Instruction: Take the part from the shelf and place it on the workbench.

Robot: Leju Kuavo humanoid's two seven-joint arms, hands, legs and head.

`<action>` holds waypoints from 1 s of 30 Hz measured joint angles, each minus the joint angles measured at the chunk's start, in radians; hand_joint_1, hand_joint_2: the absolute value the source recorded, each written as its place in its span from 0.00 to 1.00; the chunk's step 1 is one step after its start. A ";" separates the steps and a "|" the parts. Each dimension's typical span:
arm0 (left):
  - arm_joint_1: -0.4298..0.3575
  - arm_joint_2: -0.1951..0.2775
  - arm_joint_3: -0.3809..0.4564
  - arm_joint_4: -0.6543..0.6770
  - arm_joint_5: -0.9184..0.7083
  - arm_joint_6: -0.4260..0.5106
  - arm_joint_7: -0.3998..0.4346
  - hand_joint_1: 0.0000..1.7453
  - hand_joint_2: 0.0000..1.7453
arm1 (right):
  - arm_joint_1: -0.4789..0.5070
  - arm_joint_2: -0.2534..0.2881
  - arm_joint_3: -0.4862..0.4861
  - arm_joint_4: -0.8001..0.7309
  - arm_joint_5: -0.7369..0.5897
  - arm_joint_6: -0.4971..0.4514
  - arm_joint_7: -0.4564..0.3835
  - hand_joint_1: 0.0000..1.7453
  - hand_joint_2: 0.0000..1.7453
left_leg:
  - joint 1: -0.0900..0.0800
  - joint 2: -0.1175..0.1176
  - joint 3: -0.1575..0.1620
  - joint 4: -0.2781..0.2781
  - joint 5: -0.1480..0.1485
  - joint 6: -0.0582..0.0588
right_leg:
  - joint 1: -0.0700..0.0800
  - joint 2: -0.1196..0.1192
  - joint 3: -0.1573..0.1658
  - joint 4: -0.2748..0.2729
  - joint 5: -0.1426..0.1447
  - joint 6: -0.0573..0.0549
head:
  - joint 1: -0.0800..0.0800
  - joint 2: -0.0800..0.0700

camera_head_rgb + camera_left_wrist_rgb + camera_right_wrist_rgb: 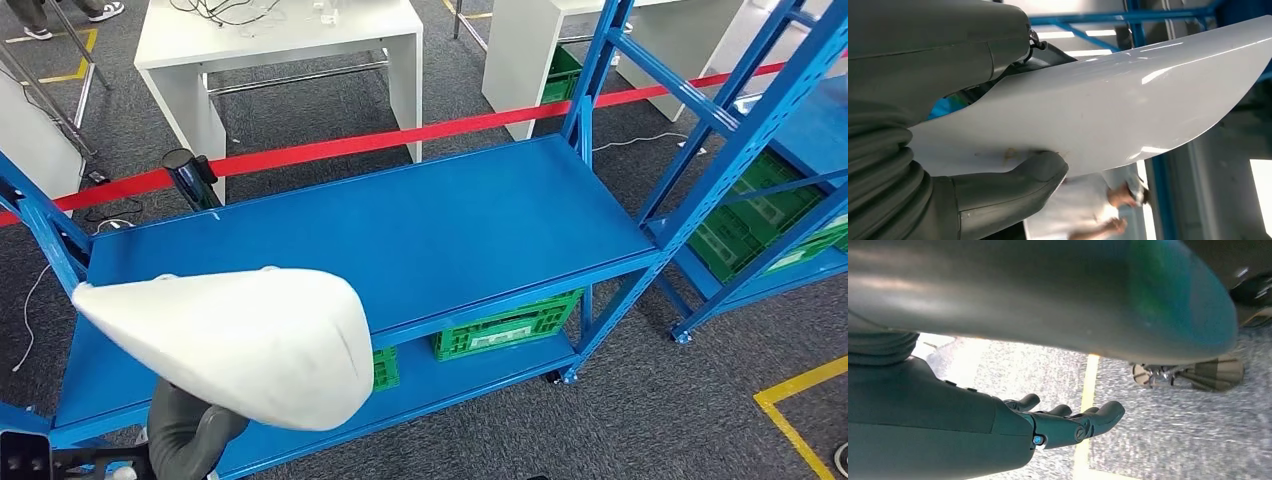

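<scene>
Left wrist view: the left hand [948,125] pinches the white part [1108,110] between thumb and fingers above the blue shelf [420,230]. The right hand [1048,425] hangs spread, holding nothing.

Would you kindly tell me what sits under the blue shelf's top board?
Under the top board, green crates stand on the lower board. The white part in the left hand hides that board's near end.
</scene>
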 joint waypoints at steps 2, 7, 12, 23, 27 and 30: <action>0.006 -0.001 0.001 -0.028 0.039 -0.028 0.016 1.00 1.00 | -0.001 0.000 -0.005 0.000 -0.005 0.000 0.009 0.00 0.00 | 0.000 0.001 -0.013 0.012 0.001 -0.002 | 0.000 -0.001 0.032 -0.045 0.039 -0.003 | 0.000 0.000; 0.008 -0.002 0.001 -0.074 0.079 -0.040 0.061 1.00 1.00 | -0.012 0.008 -0.020 0.000 -0.016 0.000 0.028 0.00 0.00 | -0.001 -0.002 -0.034 0.037 0.009 -0.030 | 0.009 0.000 0.133 -0.235 0.117 -0.027 | -0.001 0.000; 0.011 -0.002 0.001 -0.090 0.084 -0.041 0.072 1.00 1.00 | -0.013 0.020 -0.024 0.000 -0.017 0.000 0.030 0.00 0.00 | 0.007 -0.004 -0.074 0.122 -0.078 -0.069 | 0.003 -0.005 0.096 -0.246 0.151 -0.062 | -0.003 0.000; 0.081 0.035 0.014 -0.115 -0.001 0.007 0.038 1.00 1.00 | -0.014 0.031 -0.040 0.000 0.013 0.000 0.024 0.00 0.00 | 0.006 -0.007 0.123 -0.001 -0.107 -0.054 | 0.003 -0.005 0.022 -0.252 0.244 -0.028 | -0.004 0.000; 0.094 0.039 0.009 -0.114 -0.041 0.021 0.028 1.00 1.00 | -0.013 0.037 -0.040 0.000 0.001 0.000 0.010 0.00 0.00 | 0.011 0.002 0.086 -0.013 -0.066 -0.016 | 0.002 -0.003 -0.010 -0.180 0.163 -0.013 | -0.004 0.000; 0.097 0.039 0.003 -0.107 -0.052 0.021 0.026 1.00 1.00 | -0.014 0.038 -0.040 0.000 -0.004 0.000 0.005 0.00 0.00 | 0.006 0.006 0.040 -0.006 -0.032 -0.007 | 0.005 -0.003 -0.050 -0.002 0.045 -0.011 | -0.003 0.000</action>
